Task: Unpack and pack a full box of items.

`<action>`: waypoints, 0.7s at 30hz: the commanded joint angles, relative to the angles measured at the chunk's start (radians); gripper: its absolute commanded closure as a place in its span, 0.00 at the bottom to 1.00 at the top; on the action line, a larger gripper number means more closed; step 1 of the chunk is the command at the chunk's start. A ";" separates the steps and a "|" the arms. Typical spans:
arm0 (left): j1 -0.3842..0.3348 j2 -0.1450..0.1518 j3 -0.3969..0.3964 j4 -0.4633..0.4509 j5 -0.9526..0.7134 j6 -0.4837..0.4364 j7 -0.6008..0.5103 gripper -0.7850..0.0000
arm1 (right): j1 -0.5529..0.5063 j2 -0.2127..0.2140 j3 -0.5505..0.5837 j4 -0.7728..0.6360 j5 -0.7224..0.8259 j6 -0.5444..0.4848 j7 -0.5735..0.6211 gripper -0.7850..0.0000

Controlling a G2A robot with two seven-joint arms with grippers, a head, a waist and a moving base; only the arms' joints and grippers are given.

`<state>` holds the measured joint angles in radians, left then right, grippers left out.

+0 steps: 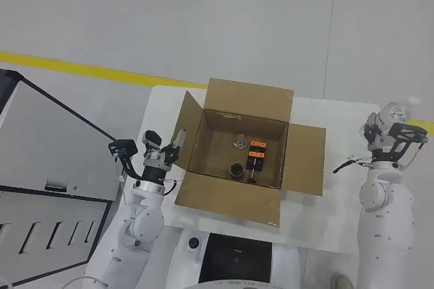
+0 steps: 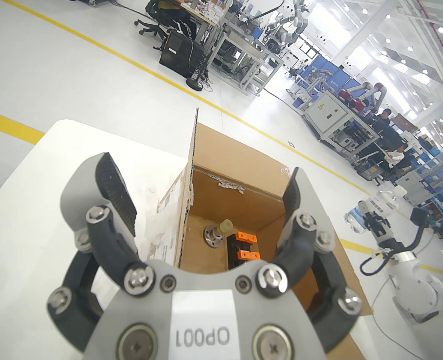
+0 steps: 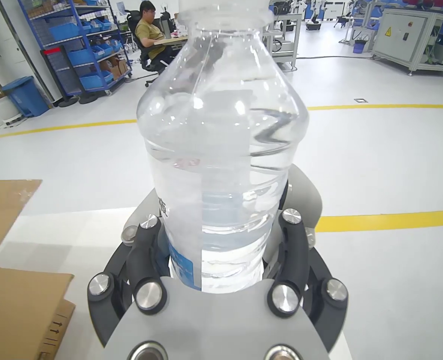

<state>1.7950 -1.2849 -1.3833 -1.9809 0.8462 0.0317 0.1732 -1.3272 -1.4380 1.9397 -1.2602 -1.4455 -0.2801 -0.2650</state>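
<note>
Unpacking, to judge by the layout: bottle (image 3: 221, 159) held out of the box (image 1: 249, 97), ready for setting down. Grips the bottle low on its body in the right gripper (image 3: 221, 234), jaws closed against both sides, neck upward, well beyond the box's right flap and near the far-right edge of the table (image 1: 166, 101). To do the step well: keep the bottle upright, lower it straight down, make sure the base meets the table and not the space past its edge, and stay off the right flap. Release only once the base sits flat, since a tall, narrow, water-filled body probably tips easily. Left gripper (image 2: 202, 174) just beside the box's left flap, jaws spread wide, holding nothing; best kept outside the box walls until needed. Bottle: clear plastic, smooth rounded shoulder, ribbed neck, filled with water to about the shoulder, blue label low down at the grip; likely heavy for its width and slippery. On the box floor: a pair of orange-and-black blocks (image 1: 254, 155), a metal piece on a round base (image 1: 240, 142) and a dark ring (image 1: 236, 170).
</note>
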 commanded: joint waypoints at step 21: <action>0.000 0.000 0.000 0.000 0.000 0.000 0.000 0.00 | 0.096 0.029 -0.046 0.348 -0.117 0.009 -0.248 1.00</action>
<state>1.7950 -1.2849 -1.3833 -1.9809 0.8462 0.0317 0.1732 -1.2406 -1.4099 1.8992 -0.9413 -1.5478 -0.2854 -0.4955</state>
